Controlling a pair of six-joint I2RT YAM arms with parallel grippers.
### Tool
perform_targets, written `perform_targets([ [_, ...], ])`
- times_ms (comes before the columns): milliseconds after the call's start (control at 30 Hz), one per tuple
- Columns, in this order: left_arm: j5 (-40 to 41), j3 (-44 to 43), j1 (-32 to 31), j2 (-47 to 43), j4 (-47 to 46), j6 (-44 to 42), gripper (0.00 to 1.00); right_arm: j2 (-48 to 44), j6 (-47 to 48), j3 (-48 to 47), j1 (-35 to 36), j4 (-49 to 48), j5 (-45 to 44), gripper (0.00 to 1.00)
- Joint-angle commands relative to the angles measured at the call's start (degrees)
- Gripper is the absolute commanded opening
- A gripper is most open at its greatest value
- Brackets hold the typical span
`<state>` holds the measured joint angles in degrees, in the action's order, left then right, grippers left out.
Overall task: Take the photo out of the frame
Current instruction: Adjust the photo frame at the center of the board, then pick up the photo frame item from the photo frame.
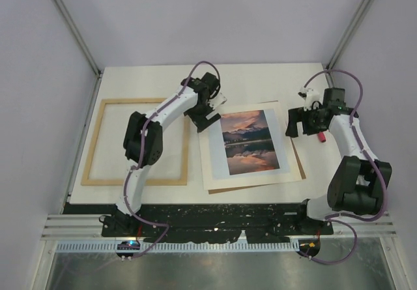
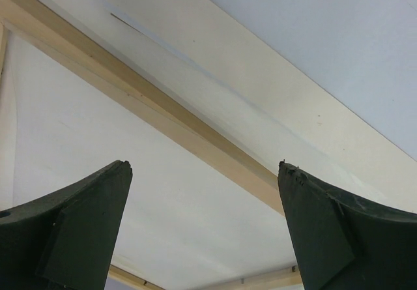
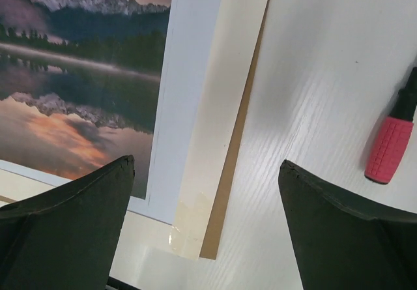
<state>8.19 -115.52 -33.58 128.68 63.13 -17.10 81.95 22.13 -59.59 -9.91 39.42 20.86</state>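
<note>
The photo is out of the frame and lies between the 2 arms.

The pale white sheet printed with an orange, pink and dark blue mountain-lake sunset, the photo (image 1: pixel 249 141), lies face up on a flat cream mat sheet (image 1: pixel 213 167). A plain brown backing board (image 1: pixel 260 187) peeks out beneath the mat. This stack sits just right of the large thin light-wood rectangular frame (image 1: pixel 93 143), apart from it, and bare white table (image 1: pixel 260 81) shows through the frame's opening. The left gripper (image 2: pixel 202 165) hovers over the frame's rail and the right gripper (image 3: pixel 207 161) over the stack's right edge, both with jaws spread and holding nothing. A pink-handled tool (image 3: pixel 389 150) lies beside the stack. By my judgement the work is still going on, and both grippers are moving in at the stack's edges.
</note>
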Motion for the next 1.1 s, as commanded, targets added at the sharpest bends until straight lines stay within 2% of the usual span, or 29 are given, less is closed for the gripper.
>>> perform_targets([
  [0, -2.3, 3.45, -0.78, -3.61, 1.73, 0.05, 1.0, 6.44, -0.68, -4.03, -3.96, 3.12, 13.32, 0.96],
  [233, -1.15, 8.56, -2.45, -3.35, 1.12, 0.14, 1.0, 19.99, -0.25, -11.5, -10.39, 6.28, 25.88, 0.96],
  [633, 0.43, 7.24, -4.82, 2.18, 3.48, -0.21, 1.0, 31.42, -0.95, -15.2, -11.53, 6.81, 29.5, 0.96],
  [900, 0.52, 6.37, -5.53, 4.38, 5.24, -0.21, 1.0, 34.76, -1.3, -16.52, -11.18, 6.1, 29.5, 0.96],
  [1067, -0.01, 5.22, -6.41, 5.17, 6.21, -0.48, 1.0, 35.73, 0.01, -17.92, -10.31, 8.82, 34.15, 0.96],
])
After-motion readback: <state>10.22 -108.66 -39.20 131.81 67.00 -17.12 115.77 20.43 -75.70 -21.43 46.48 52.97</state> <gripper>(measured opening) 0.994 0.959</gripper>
